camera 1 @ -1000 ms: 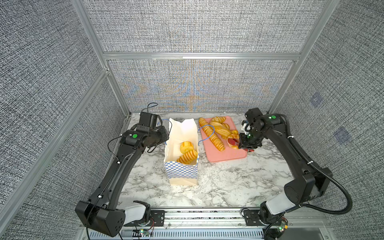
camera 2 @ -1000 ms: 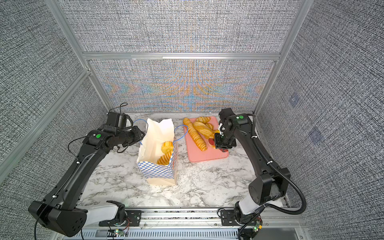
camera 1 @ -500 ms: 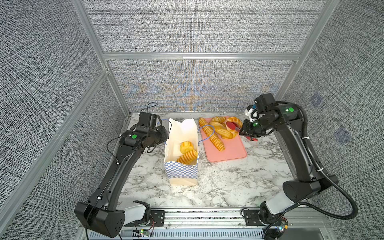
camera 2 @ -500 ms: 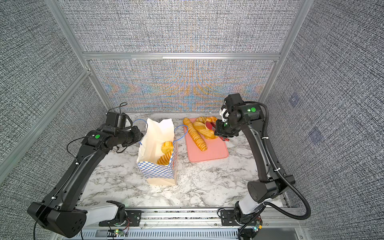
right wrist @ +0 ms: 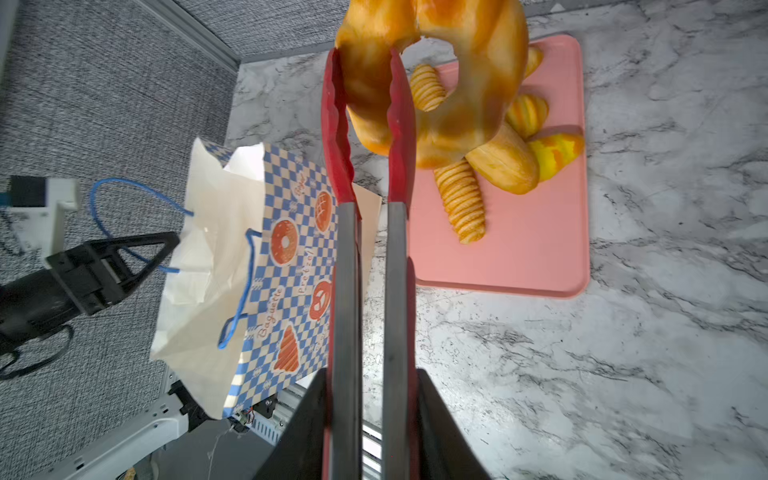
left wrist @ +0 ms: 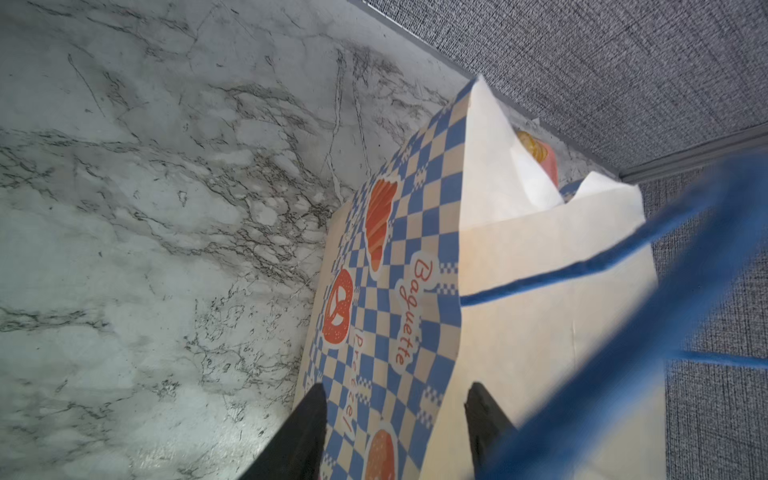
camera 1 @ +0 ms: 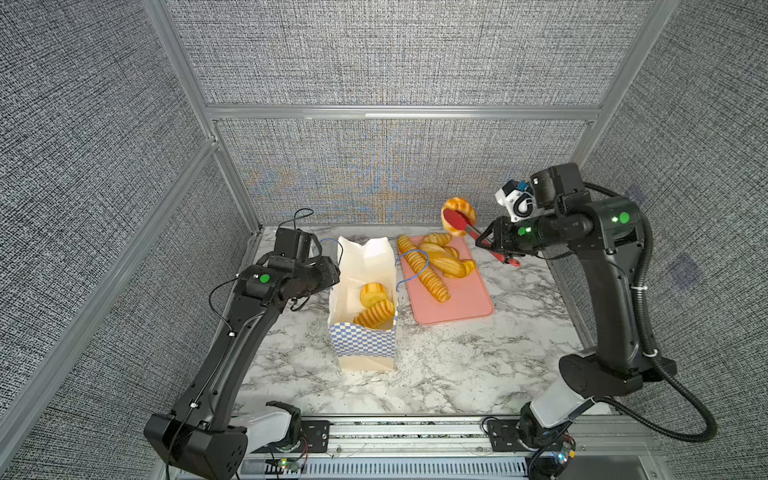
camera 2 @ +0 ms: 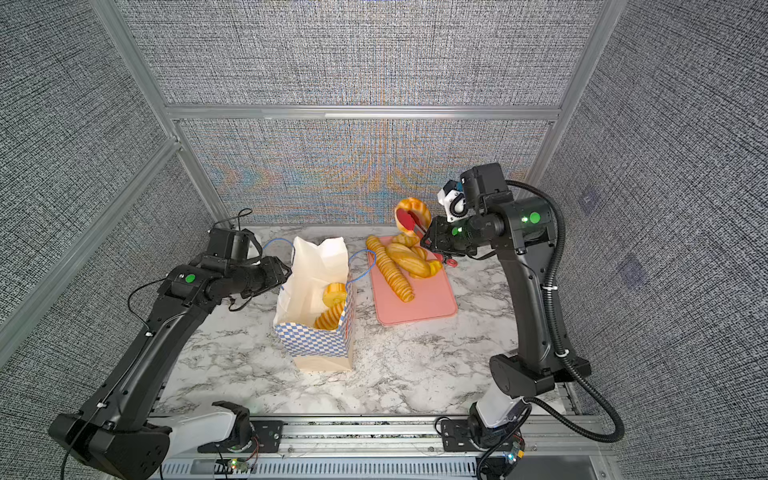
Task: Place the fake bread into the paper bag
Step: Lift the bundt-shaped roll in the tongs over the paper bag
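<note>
Top views high, looking down; wrist views close; all share paper bag (camera 1: 361,345).

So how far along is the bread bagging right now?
Done: two breads sit inside the paper bag. In hand: the right end effector squeezes the red tongs, which pinch a ring bun in the air by the pink tray. Still to go: the baguette and several loaves on that tray.

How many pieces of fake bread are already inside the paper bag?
2. A round bun sits in the paper bag toward its back, and a ridged loaf lies beside it, nearer the checkered front. More may be hidden beneath them.
</note>
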Controlling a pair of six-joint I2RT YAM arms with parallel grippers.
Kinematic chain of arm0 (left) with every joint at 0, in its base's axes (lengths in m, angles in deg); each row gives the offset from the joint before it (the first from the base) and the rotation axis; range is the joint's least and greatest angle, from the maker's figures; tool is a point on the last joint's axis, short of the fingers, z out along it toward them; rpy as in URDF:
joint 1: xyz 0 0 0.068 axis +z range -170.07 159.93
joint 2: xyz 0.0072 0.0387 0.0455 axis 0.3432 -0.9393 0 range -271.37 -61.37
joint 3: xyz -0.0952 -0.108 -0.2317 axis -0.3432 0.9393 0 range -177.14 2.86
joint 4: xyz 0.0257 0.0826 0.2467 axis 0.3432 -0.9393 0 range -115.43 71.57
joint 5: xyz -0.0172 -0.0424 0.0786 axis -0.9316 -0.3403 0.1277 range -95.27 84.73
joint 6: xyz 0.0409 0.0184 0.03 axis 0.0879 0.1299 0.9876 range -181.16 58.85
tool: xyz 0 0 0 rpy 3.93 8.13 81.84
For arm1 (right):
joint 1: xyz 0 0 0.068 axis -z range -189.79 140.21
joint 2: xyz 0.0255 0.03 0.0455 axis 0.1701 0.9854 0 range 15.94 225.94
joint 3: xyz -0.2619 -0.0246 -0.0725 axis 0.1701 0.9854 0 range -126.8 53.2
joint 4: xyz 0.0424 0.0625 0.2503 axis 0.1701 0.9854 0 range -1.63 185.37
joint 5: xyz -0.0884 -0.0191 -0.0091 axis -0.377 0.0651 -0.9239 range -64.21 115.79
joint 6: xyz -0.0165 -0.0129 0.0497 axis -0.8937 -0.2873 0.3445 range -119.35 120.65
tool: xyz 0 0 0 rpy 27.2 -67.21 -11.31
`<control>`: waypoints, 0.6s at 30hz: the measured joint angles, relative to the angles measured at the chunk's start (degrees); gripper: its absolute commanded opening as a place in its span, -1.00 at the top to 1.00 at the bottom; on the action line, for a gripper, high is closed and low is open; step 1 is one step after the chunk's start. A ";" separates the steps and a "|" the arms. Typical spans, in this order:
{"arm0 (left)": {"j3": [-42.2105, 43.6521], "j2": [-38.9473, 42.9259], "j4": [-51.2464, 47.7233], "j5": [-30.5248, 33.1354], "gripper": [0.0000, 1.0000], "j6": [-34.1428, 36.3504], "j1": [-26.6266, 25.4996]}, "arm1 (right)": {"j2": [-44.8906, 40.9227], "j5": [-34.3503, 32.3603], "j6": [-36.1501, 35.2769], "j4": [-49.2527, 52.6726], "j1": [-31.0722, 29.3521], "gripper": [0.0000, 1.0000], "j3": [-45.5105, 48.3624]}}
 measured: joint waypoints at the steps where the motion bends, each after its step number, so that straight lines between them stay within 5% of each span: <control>1: 0.15 -0.13 -0.28 -0.02 -0.01 0.35 -0.04 | 0.00 0.52 0.24 -0.09 -0.44 0.35 -0.87; 18: 1.29 -0.96 -0.72 -1.68 0.76 0.87 -0.31 | -1.90 11.76 2.16 -11.61 -13.03 0.34 -0.46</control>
